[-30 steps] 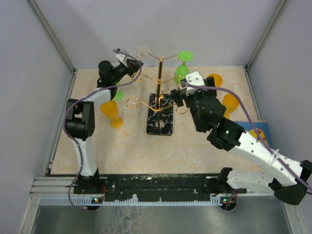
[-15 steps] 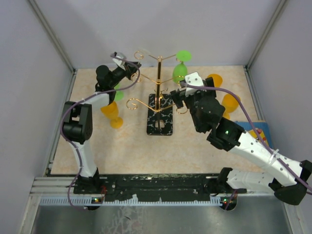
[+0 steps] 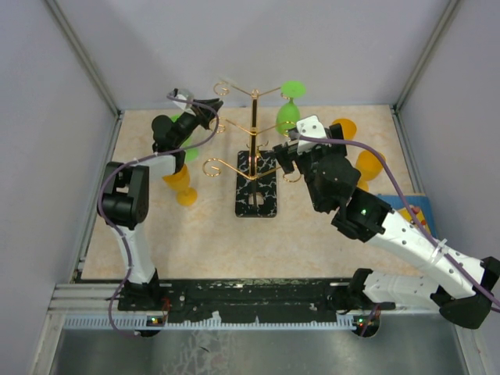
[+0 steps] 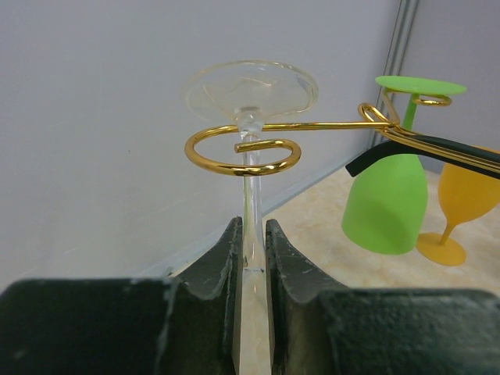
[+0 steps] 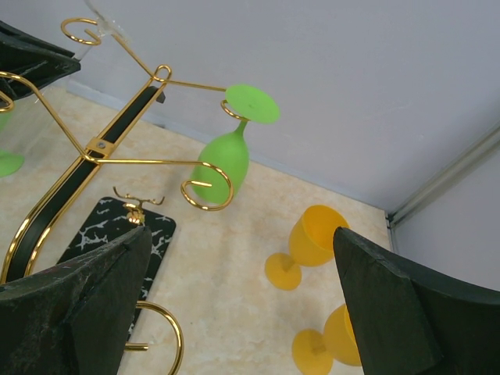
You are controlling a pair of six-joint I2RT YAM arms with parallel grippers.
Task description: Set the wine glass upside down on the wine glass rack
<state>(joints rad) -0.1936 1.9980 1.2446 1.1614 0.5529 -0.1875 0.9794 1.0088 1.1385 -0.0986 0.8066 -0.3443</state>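
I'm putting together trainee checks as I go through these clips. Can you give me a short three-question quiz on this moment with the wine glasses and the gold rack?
1. True or false: the left gripper is shut on the stem of the clear stemmed wine glass, which it holds foot up.
2. Where does that stem pass? A) through a curled arm end of the thin gold wire wine glass rack; B) flat along the table; C) across the rack's black veined base.
3. What colour is the opaque wine glass hanging upside down from another rack arm?

Key: 1 true; 2 A; 3 green.
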